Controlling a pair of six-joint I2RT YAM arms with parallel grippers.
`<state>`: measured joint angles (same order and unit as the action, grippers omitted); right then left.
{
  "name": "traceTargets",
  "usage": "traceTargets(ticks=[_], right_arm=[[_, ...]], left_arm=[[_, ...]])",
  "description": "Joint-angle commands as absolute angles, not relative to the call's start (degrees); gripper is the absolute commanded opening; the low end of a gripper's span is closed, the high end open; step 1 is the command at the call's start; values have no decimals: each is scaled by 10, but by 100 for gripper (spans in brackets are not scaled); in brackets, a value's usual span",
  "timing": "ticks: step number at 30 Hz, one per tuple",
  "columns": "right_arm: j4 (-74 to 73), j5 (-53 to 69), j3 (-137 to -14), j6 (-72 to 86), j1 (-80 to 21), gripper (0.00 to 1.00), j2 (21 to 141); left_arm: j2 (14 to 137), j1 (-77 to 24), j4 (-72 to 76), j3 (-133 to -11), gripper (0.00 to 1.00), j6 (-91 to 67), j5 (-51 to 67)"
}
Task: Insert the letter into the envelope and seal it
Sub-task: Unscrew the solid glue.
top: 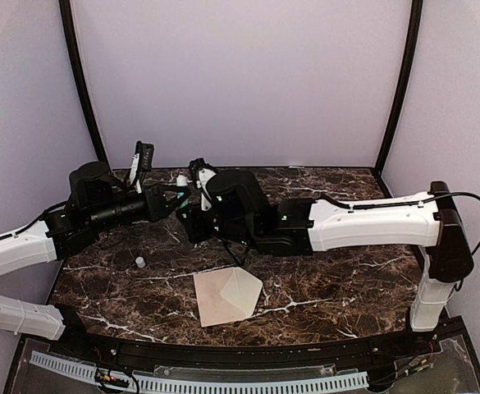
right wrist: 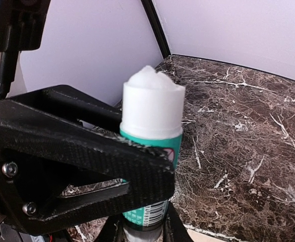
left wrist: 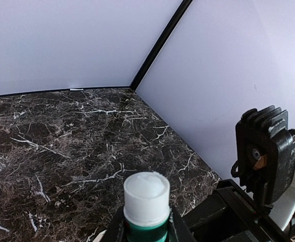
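Green-and-white glue stick (right wrist: 152,116), uncapped, clamped in narrow-set left gripper (left wrist: 146,226); right gripper (right wrist: 142,230) nips its base. Sealing step; next req. glue onto cream paper envelope (top: 227,295) flap.

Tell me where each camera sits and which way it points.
Top external: above and behind the bases, looking down on the table and envelope; left arm and right arm meet over the table.
Left wrist: faces the far right corner; left gripper holds the glue stick, right arm's end alongside.
Right wrist: faces the far left corner; right gripper at the stick's base, left gripper's finger across it.
Shared: both wrist views show the uncapped glue stick.
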<state>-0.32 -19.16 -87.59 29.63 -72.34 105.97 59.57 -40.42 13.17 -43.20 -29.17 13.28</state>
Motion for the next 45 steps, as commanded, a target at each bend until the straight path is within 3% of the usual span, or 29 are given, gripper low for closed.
traceTargets(ticks=[1, 3, 8, 16, 23, 28, 33, 36, 39, 45], right_arm=[[22, -193, -883, 289, -724, 7, 1062], [52, -168, -859, 294, -719, 0, 1045], [195, -41, -761, 301, -696, 0, 979], [406, 270, -660, 342, -651, 0, 923], [432, 375, -658, 348, -645, 0, 916], [388, 351, -662, 331, -645, 0, 909], [388, 310, -623, 330, -641, 50, 884], [377, 262, -596, 332, -639, 65, 870], [321, 177, -595, 328, -645, 67, 866], [169, -24, -652, 314, -677, 59, 895]], left_arm=[[594, -405, 142, -445, 0, -293, 153], [592, -405, 150, -444, 0, -292, 166], [596, -405, 198, -446, 0, -281, 247], [618, -406, 362, -434, 0, -324, 505], [628, -412, 398, -439, 0, -344, 569], [632, -415, 395, -442, 0, -342, 573], [597, -415, 356, -428, 0, -310, 475], [557, -415, 306, -416, 0, -276, 383], [541, -414, 255, -419, 0, -254, 272], [549, -413, 159, -441, 0, -251, 139]])
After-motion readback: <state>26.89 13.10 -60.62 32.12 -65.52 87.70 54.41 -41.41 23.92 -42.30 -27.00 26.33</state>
